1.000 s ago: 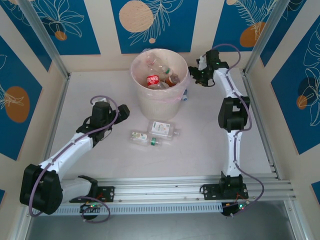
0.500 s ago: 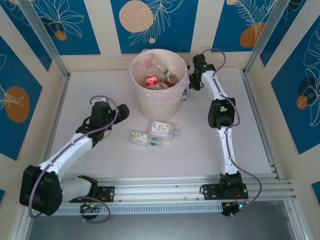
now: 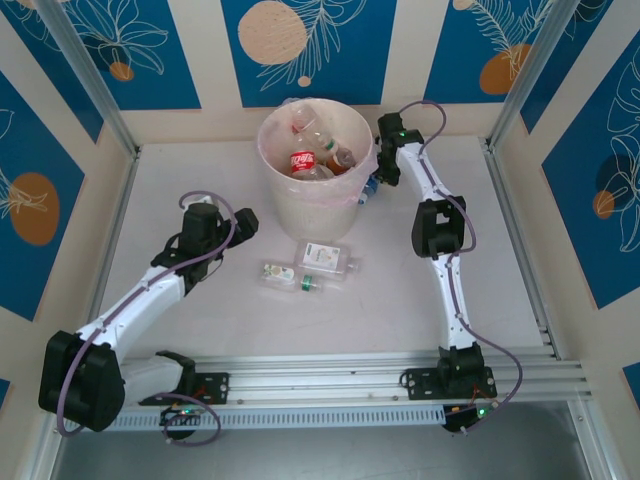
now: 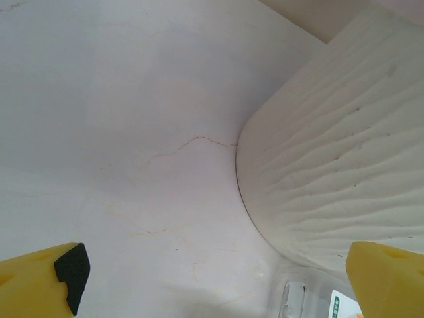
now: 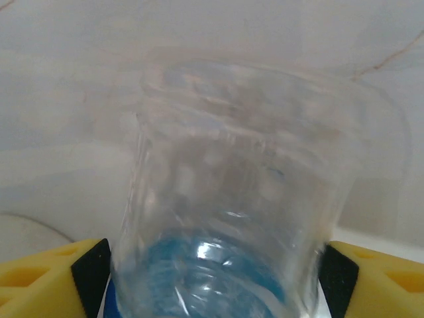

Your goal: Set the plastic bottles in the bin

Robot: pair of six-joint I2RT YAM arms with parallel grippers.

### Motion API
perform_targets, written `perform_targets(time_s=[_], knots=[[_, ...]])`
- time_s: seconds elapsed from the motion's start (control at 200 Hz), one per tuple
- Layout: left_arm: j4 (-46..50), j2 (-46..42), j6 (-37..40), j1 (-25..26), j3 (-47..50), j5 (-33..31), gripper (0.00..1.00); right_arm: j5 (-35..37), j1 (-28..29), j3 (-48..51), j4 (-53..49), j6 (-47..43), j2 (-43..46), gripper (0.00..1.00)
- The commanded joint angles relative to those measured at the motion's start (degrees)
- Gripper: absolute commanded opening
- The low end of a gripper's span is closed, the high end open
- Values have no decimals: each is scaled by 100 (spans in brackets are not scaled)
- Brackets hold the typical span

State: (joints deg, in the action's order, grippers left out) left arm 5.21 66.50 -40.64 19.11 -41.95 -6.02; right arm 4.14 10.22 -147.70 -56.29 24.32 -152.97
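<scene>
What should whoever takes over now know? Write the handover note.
Left gripper: open, empty, raised over the table, left of the bin.
Right gripper: fingers against both sides of a clear blue-labelled bottle on the table by the bin's right side.
Done: several bottles in the bin.
Left: that bottle, plus at least two more bottles lying in front of the bin.
</scene>
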Motion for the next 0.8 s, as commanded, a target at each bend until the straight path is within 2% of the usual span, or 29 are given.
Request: perform_targets(time_s=[0.0,0.265,0.45,0.615,0.795], knots=[[-47,24,-58,-92,-41,-13,100,209,15,-135,-172,211,-166,81],[-58,38,-76,-87,-32,-4,100,504,-7,-135,-101,503,-281,75],[-24,-2,-50,-91,-32,-24,100,591,6,64,113,379,7,63],[-36,-57,-27,-92,20,-17,100,732,-11,1675,1211,144,1353,54],[-143,-59,62,-101,91,46,100,799,-62,3746,2475,-95,3162,53]])
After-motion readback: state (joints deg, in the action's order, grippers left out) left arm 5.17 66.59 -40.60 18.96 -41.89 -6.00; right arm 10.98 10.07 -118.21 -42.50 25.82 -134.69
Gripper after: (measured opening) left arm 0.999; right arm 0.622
